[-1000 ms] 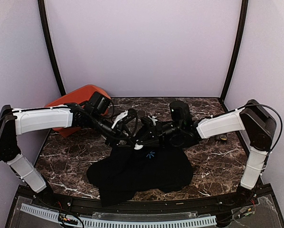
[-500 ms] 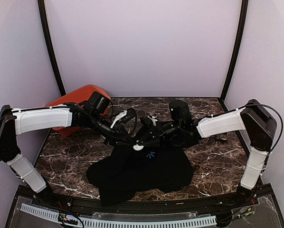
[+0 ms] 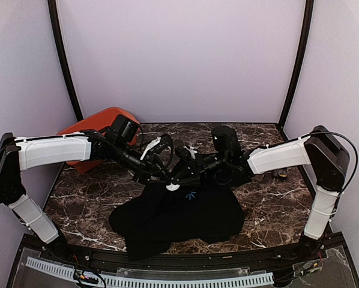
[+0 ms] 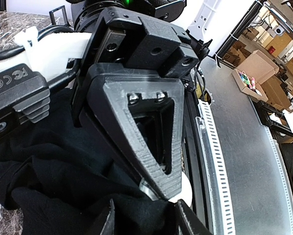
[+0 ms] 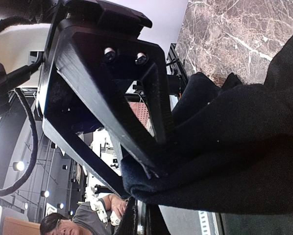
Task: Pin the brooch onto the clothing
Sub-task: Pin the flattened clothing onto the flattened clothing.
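**Two arms meet over a crumpled shirt.** Both my arms converged on the upper edge of the black shirt (image 3: 185, 216), which lay bunched on the marble counter (image 3: 269, 198) in the lower middle of the overhead frame. My right jaws (image 3: 177, 180) were clamped tight on what I took for the brooch (image 3: 173, 186). It was a small pale disc at their tips, pressed to the cloth just above the light-blue print (image 3: 190, 195). My left jaws (image 4: 144, 223) stood part-way open astride a raised fold of the shirt, at the bottom of my left wrist's frame. No firm pinch on the cloth showed there.

By my reading the job stood at its middle. The brooch had been brought to the fabric, but nothing showed a pin through the cloth or a clasp closed, and the disc sat in my grip rather than on its own. Fastening it, releasing it and drawing both arms clear were left to do.

Crowding was the trouble. Each wrist's frame was filled by the other arm's black finger, and the folds hid the spot where the pin had to go.

An orange-red object (image 3: 89, 129) sat at the upper left behind my left arm. A small dark item (image 3: 281, 175) lay near the right edge, too small to identify.
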`<move>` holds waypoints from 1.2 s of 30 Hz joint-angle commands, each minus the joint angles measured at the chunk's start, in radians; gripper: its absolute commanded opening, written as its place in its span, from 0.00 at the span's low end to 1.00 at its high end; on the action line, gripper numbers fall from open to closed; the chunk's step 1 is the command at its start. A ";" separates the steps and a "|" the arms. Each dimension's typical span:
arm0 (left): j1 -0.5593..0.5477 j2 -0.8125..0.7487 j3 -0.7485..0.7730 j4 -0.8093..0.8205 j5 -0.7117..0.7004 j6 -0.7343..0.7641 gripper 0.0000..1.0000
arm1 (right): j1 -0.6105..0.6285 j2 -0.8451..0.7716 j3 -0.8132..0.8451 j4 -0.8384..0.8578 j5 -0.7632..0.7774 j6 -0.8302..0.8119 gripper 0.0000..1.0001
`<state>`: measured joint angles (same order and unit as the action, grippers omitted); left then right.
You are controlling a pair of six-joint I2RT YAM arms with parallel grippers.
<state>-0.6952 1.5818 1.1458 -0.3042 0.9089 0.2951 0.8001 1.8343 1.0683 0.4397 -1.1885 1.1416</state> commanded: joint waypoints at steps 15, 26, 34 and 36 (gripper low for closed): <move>-0.011 0.012 0.016 -0.035 -0.025 0.024 0.35 | 0.022 -0.011 0.073 -0.080 -0.010 -0.095 0.00; -0.043 0.039 0.044 -0.102 -0.133 0.062 0.29 | 0.024 -0.010 0.103 -0.162 0.004 -0.147 0.00; -0.077 0.059 0.070 -0.164 -0.204 0.103 0.26 | 0.028 -0.007 0.153 -0.292 0.038 -0.226 0.00; -0.086 0.067 0.078 -0.184 -0.227 0.115 0.25 | 0.029 -0.005 0.172 -0.346 0.052 -0.261 0.00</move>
<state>-0.7475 1.6112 1.2026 -0.4263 0.7788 0.3660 0.8036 1.8355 1.1576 0.1081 -1.1412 0.9581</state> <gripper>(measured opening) 0.258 0.026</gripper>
